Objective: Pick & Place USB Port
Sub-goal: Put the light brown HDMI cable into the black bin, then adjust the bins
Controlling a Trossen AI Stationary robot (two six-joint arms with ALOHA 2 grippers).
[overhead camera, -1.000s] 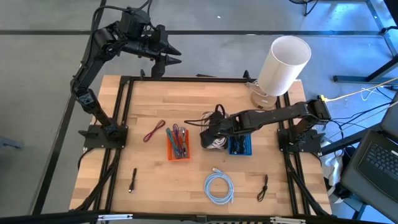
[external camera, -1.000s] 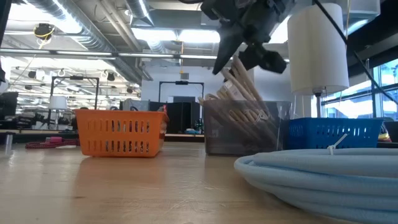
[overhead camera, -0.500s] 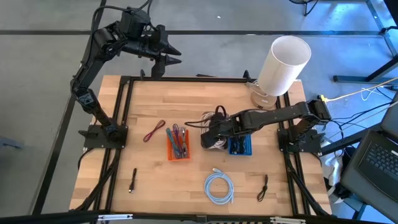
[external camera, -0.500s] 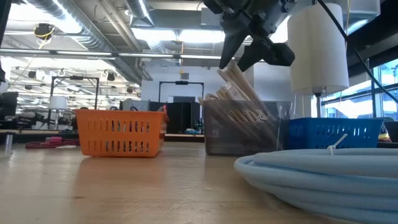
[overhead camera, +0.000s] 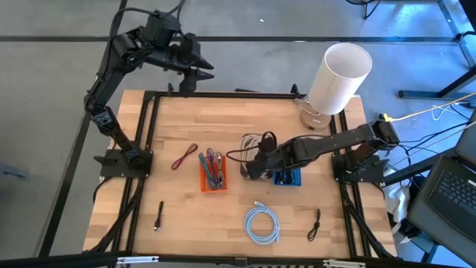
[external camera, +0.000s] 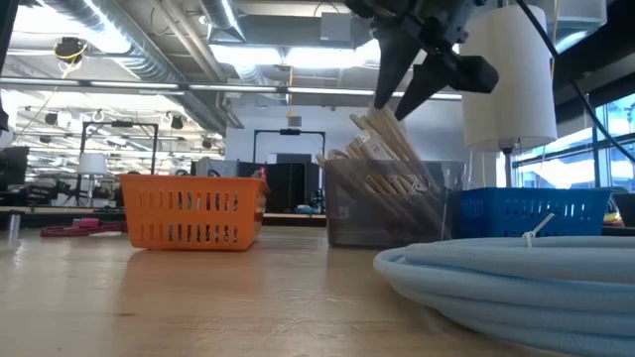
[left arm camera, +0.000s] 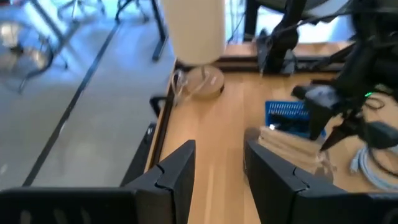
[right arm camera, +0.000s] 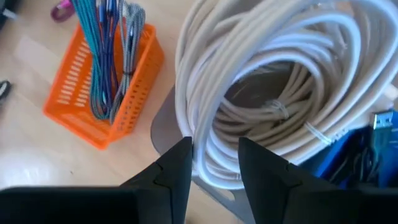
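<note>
My right gripper (overhead camera: 251,170) (right arm camera: 214,163) hangs open above the near edge of a clear bin (external camera: 392,203) that holds a coil of white cable (right arm camera: 273,81) (overhead camera: 256,141). Its fingers point steeply down, nothing is between them, and in the low view they are clear of the coil. A blue basket (overhead camera: 287,177) stands against the bin on its right side, with a blue plug (right arm camera: 384,120) showing in it. I cannot single out a USB port. My left gripper (overhead camera: 195,77) (left arm camera: 217,180) is open and empty, held high beyond the table's far left corner.
An orange basket (overhead camera: 213,171) of coloured cables stands left of the bin, a red cable (overhead camera: 184,156) beyond it. A light blue cable coil (overhead camera: 262,223) and two small black pieces (overhead camera: 158,216) (overhead camera: 315,223) lie near the front. A white lamp (overhead camera: 338,78) stands far right.
My right gripper has risen and drawn back toward the table's right and near edges, turning a little at the wrist, and the white cable coil now shows beside it in the high view. Its fingers keep the same gap.
</note>
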